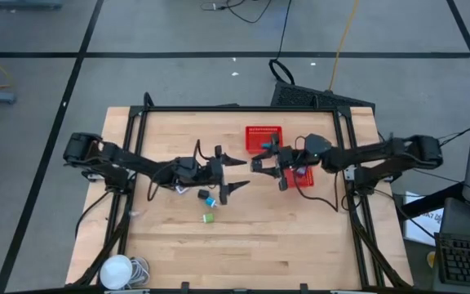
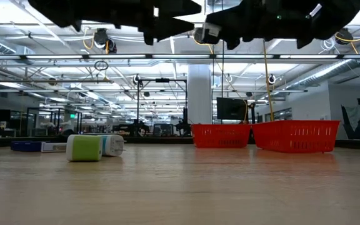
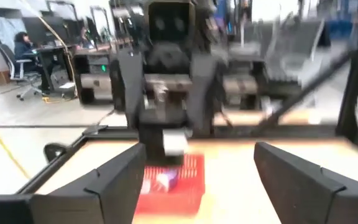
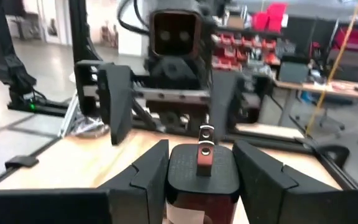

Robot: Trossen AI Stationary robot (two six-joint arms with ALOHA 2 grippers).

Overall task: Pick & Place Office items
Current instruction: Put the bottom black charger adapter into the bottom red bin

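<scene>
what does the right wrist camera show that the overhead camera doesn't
Only the right wrist view shows that the right gripper is shut on a black item with a red tab.

Only the high view shows the green piece and the blue piece lying on the table, plus the red baskets.

Both show the left gripper open, facing the right gripper across a gap.
</scene>
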